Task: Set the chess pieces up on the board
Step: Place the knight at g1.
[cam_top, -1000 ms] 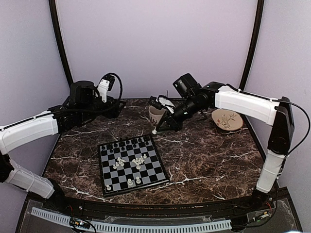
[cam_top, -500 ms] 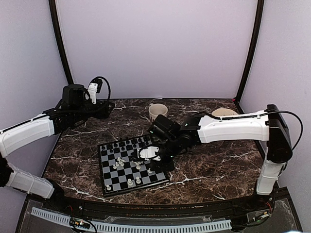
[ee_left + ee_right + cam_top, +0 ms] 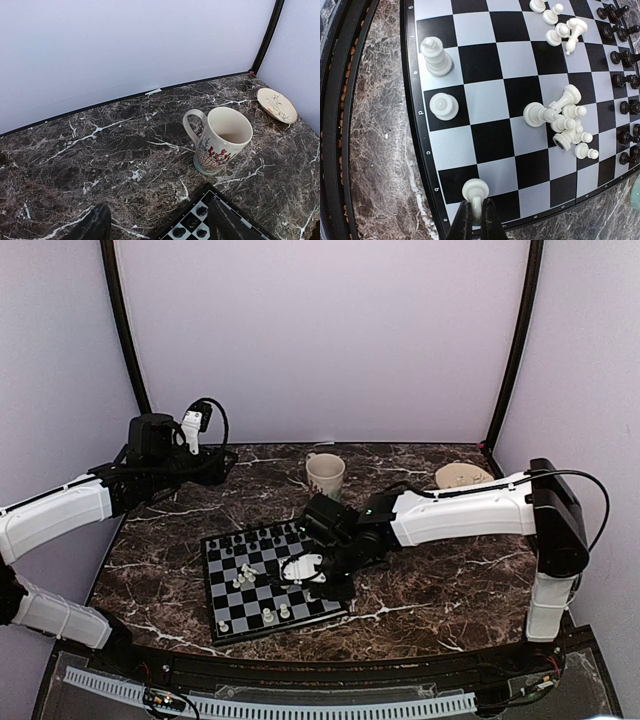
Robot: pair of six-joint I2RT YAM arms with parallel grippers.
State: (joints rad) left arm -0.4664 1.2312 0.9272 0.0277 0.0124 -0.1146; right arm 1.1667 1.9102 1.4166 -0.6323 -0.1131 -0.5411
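Observation:
The board (image 3: pixel 240 610) lies in front of the arms and fills the right wrist view (image 3: pixel 490 140). Black pieces (image 3: pixel 262 535) stand along its far edge. White pieces (image 3: pixel 285 570) lie heaped mid-board, also seen in the right wrist view (image 3: pixel 565 125). A few white pieces (image 3: pixel 436 56) stand upright on the near rank. My right gripper (image 3: pixel 475 206) is shut on a white piece (image 3: pixel 475 191), held low over a near corner square; from above the gripper (image 3: pixel 322 585) hides most of it. My left gripper (image 3: pixel 162 231) is open and empty, above the table behind the board's far corner (image 3: pixel 197 221).
A cream mug (image 3: pixel 325 475) with a red pattern stands behind the board, close to the left gripper's view (image 3: pixel 222 140). A small plate (image 3: pixel 462 476) lies at the back right (image 3: pixel 276 105). Purple walls close in the marble tabletop on three sides.
My right arm has swung from beside the mug down to the board's near right part, carrying a white piece. My left arm has drawn back a little to the left.

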